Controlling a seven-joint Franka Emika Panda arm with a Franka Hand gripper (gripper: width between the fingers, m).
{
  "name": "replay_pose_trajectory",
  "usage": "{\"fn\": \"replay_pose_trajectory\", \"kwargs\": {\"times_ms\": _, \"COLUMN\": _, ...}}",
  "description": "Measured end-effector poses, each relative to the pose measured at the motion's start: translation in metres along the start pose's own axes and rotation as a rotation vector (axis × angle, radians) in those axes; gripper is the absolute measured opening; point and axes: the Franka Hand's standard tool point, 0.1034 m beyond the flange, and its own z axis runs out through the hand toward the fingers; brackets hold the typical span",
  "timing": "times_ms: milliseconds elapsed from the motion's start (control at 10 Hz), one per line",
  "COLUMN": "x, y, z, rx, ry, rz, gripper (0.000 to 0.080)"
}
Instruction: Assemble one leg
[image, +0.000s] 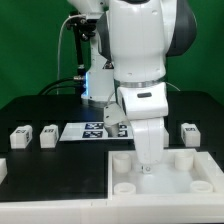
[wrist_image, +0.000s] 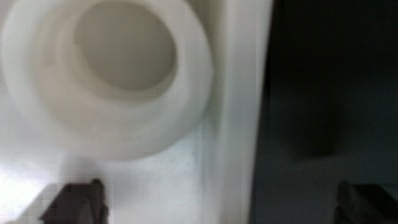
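Observation:
Four small white legs with marker tags lie on the black table in the exterior view: two at its left (image: 20, 136) (image: 47, 135) and two at its right (image: 188, 133), one of these mostly hidden behind my gripper. The big white tray (image: 170, 180) with round corner sockets lies at the front. My gripper (image: 148, 166) is down at the tray's back edge, away from every leg. In the wrist view my gripper (wrist_image: 217, 205) is open, with dark fingertips (wrist_image: 71, 204) wide apart. The tray's edge (wrist_image: 222, 120) runs between them, and a round socket (wrist_image: 121, 60) shows close by. No leg shows in the wrist view.
The marker board (image: 88, 130) lies on the table behind the tray, partly hidden by my arm. A white part (image: 3, 168) shows at the exterior view's left edge. Cables and a stand (image: 75, 60) are at the back.

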Motion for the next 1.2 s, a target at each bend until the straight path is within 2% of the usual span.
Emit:
{"fn": "replay_pose_trajectory", "kwargs": {"times_ms": 300, "x": 0.000, "y": 0.000, "z": -0.003, "rx": -0.003, "ry": -0.001, "rz": 0.017, "gripper": 0.0649}}
{"fn": "replay_pose_trajectory", "kwargs": {"times_ms": 400, "x": 0.005, "y": -0.003, "z": -0.016, "rx": -0.015, "ry": -0.007, "rz": 0.098, "gripper": 0.0649}}
{"fn": "replay_pose_trajectory", "kwargs": {"times_ms": 600, "x": 0.029, "y": -0.013, "z": -0.042, "rx": -0.036, "ry": -0.020, "rz": 0.236, "gripper": 0.0649}}
{"fn": "replay_pose_trajectory", "kwargs": {"times_ms": 900, "x": 0.084, "y": -0.032, "z": -0.055, "rx": -0.060, "ry": -0.008, "rz": 0.688, "gripper": 0.0649}}
{"fn": "replay_pose_trajectory", "kwargs": {"times_ms": 1000, "x": 0.094, "y": -0.034, "z": -0.055, "rx": -0.061, "ry": -0.004, "rz": 0.796, "gripper": 0.0649}}
{"fn": "replay_pose_trajectory", "kwargs": {"times_ms": 1200, "x": 0.094, "y": -0.034, "z": -0.054, "rx": -0.056, "ry": 0.004, "rz": 0.942, "gripper": 0.0649}}
